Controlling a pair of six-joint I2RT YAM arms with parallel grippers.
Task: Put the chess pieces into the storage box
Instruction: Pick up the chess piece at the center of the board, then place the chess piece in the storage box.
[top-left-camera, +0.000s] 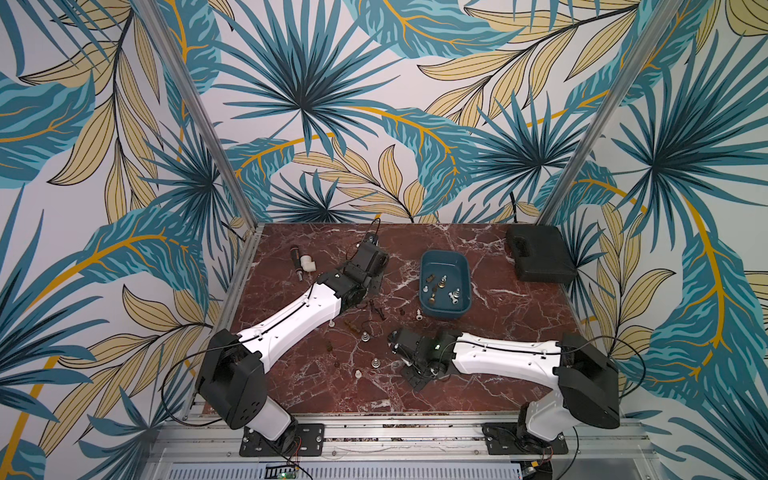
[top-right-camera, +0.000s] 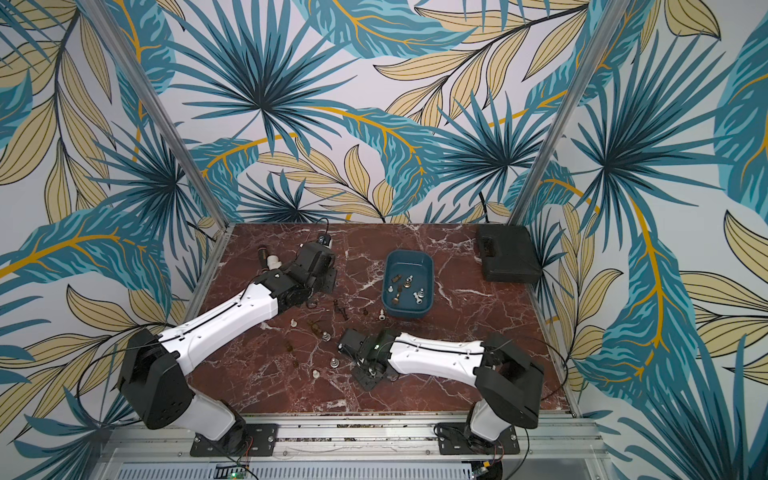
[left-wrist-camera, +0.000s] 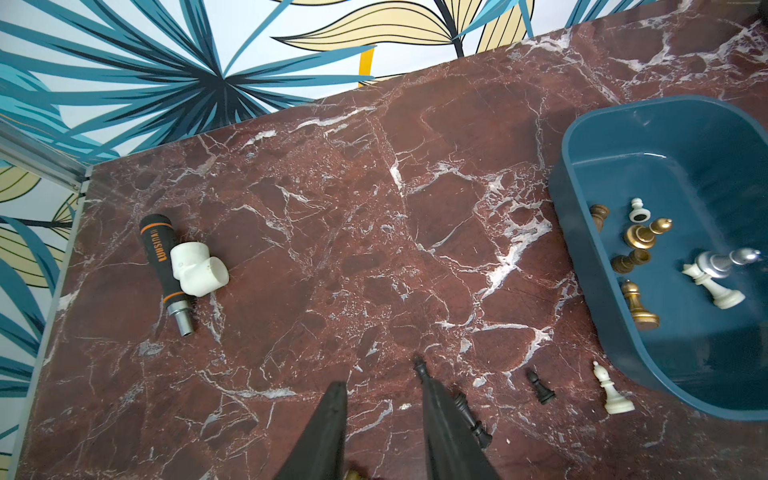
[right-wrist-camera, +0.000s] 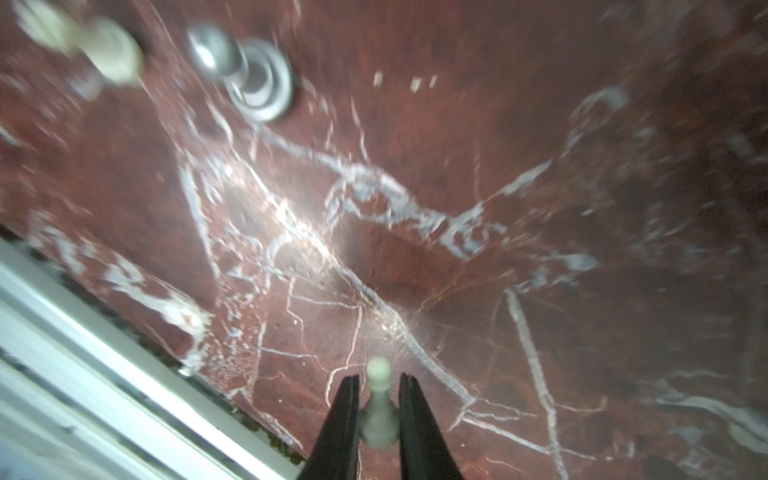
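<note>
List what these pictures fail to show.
- Left wrist view: the frame edge cuts off the gold piece between the fingers of the left end effector; grip unclear.
- Right wrist view: blur hides the type of the silver piece.
- Both top views: dark pieces too small to count.

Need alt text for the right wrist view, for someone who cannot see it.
The right gripper holds a white pawn over a red marble table. The picture is blurred; a silver piece and a white piece sit farther off.
</note>
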